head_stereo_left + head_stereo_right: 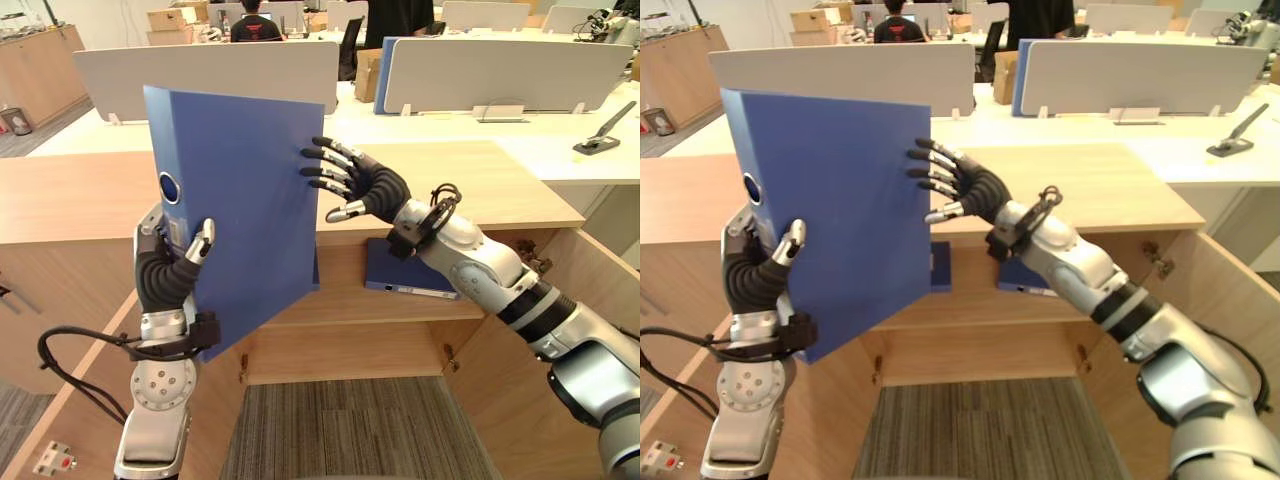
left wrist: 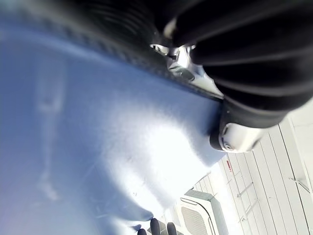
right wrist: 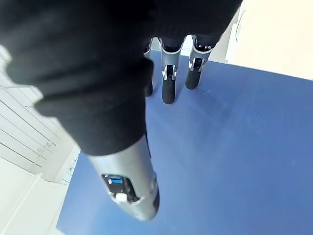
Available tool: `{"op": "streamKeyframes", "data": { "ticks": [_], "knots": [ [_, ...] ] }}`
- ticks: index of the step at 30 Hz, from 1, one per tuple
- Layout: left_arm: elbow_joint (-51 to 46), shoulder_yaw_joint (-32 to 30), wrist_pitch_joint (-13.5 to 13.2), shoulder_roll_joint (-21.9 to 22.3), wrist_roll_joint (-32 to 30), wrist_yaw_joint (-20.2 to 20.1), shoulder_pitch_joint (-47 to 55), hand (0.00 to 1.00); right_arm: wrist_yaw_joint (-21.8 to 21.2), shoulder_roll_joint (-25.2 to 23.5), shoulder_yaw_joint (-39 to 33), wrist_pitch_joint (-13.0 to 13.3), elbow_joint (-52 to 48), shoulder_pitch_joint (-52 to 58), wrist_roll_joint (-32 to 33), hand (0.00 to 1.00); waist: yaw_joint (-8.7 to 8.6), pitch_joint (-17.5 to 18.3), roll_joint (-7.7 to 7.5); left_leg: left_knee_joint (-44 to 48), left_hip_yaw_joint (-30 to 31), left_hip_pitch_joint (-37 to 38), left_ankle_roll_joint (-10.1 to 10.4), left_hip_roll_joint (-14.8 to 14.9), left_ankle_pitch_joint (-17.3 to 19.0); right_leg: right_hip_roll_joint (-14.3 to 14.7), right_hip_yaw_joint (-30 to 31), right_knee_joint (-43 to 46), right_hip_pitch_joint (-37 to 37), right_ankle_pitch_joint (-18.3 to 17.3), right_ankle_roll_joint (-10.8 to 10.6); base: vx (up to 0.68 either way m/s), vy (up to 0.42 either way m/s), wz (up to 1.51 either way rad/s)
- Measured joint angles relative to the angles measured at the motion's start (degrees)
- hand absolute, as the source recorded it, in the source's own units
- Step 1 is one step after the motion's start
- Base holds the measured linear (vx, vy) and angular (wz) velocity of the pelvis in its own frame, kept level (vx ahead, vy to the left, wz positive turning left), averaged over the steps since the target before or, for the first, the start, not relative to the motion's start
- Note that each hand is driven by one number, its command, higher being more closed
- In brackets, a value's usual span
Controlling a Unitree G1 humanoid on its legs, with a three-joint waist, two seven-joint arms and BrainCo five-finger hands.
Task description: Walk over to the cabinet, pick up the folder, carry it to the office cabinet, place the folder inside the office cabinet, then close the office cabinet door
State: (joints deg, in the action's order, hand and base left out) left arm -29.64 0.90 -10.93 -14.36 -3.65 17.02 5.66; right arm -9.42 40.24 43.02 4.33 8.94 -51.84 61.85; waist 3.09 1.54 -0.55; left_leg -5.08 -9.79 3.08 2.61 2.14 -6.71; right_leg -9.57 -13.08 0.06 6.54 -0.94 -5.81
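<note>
Blue folder is held upright before the open office cabinet, at worktop height. Left hand is curled round its spine end; right hand is pressed straight-fingered against the opposite edge. Placing is judged in hand: the folder must be lowered and slid onto the shelf, clear of the second folder lying there

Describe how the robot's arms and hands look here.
Both arms are silver-grey, built of rounded shells. The left hand and right hand have dark ribbed covers over back and wrist, and silver fingers with dark tips. The left arm carries a round plate ringed with screws; the right arm has black bands between its segments.
</note>
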Motion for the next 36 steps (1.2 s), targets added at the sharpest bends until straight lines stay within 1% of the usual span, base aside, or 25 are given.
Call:
{"op": "streamKeyframes", "data": {
  "ticks": [2,4,9,10,13,14,17,19,22,28,36],
  "knots": [
    [0.0,0.51,0.33,-0.45,1.03,0.14,-0.07,1.0,0.82,-0.94,0.09,-0.03,2.09,-0.87,0.01,0.0,0.21,-0.01,0.02,0.01,0.34,-0.25,0.05,0.01,-0.26,0.0,-0.24,0.24,-0.25,0.0,0.01,0.0,0.002,0.08],
    [0.0,2.05,0.42,-1.87,1.52,0.16,-0.08,1.0,1.36,-1.54,0.72,-0.03,4.08,-1.67,0.0,0.0,0.38,0.01,0.05,0.0,0.64,-0.29,0.07,0.01,-0.45,-0.01,-0.4,0.42,-0.25,-0.01,0.01,-0.02,0.009,0.04],
    [0.0,2.18,1.55,-1.95,1.26,0.95,-0.07,1.0,2.07,-2.98,1.16,-0.31,5.27,-1.9,-0.02,0.0,0.27,0.09,0.21,-0.02,0.91,-0.4,0.03,0.06,-0.88,-0.04,-0.51,1.01,-0.58,-0.05,0.07,-0.04,0.011,0.02],
    [0.0,1.57,1.63,-1.96,0.92,1.09,-0.06,1.0,2.05,-2.97,1.09,-0.34,5.23,-1.81,-0.02,0.0,0.01,0.18,0.34,-0.03,0.95,-0.68,-0.05,0.07,-1.09,-0.08,-0.51,1.16,-1.05,-0.1,0.16,-0.05,0.014,0.02],
    [0.0,-0.62,2.15,-2.16,-1.28,1.14,-0.06,1.0,1.67,-2.95,0.15,-0.52,3.86,0.07,-0.06,0.0,-0.06,0.3,0.47,-0.06,1.03,-0.94,-0.17,0.04,-1.35,-0.13,-0.52,1.27,-1.35,-0.15,0.28,-0.05,0.014,0.02],
    [-0.01,-1.31,2.15,-2.28,-2.04,0.97,-0.06,1.0,1.3,-3.11,-1.44,-0.75,2.91,2.0,-0.1,0.0,-0.01,0.35,0.47,-0.25,1.06,-0.93,-0.22,0.01,-1.41,-0.17,-0.54,1.33,-1.35,-0.17,0.32,0.0,0.0,0.0],
    [-0.01,-2.49,2.16,-2.25,-3.56,0.73,-0.08,1.0,0.74,-3.34,-3.25,-1.16,2.28,5.31,-0.59,0.0,-0.11,0.45,0.58,-0.28,1.05,-0.93,-0.29,-0.01,-1.57,-0.2,-0.54,1.32,-1.36,-0.15,0.4,-0.02,0.005,0.0],
    [-0.02,-3.82,2.16,-2.17,-4.0,0.74,-0.1,1.0,0.83,-3.36,-3.68,-2.01,2.3,7.11,-2.8,0.0,-0.12,0.49,0.63,-0.29,1.02,-0.93,-0.29,0.04,-1.67,-0.16,-0.54,1.28,-1.37,-0.09,0.46,0.0,0.0,0.0],
    [-0.02,-5.56,2.13,-1.75,-5.0,0.82,-0.62,1.0,0.89,-3.68,-4.81,-2.38,2.31,9.03,-4.79,0.0,-0.14,0.53,0.6,-0.29,0.97,-0.94,-0.27,0.12,-1.73,-0.09,-0.53,1.17,-1.37,0.01,0.54,0.0,0.0,0.0],
    [-0.03,-7.03,2.04,-1.57,-5.32,0.89,-1.07,1.0,1.61,-5.66,-9.9,-2.49,2.4,9.99,-7.05,0.0,-0.08,0.92,0.59,-0.29,0.91,-1.0,-0.26,0.19,-1.76,0.02,-0.52,0.83,-1.31,0.42,0.28,0.0,0.0,0.0],
    [-0.07,-8.18,1.98,-0.42,-5.27,1.71,-1.08,1.0,2.33,-8.52,-10.26,-2.44,2.4,10.0,-8.98,0.0,-0.07,1.38,0.53,-0.29,0.76,-1.02,-0.2,0.38,-1.8,0.18,-0.49,0.54,-1.28,0.64,0.47,0.0,0.0,0.0]
  ]
}}
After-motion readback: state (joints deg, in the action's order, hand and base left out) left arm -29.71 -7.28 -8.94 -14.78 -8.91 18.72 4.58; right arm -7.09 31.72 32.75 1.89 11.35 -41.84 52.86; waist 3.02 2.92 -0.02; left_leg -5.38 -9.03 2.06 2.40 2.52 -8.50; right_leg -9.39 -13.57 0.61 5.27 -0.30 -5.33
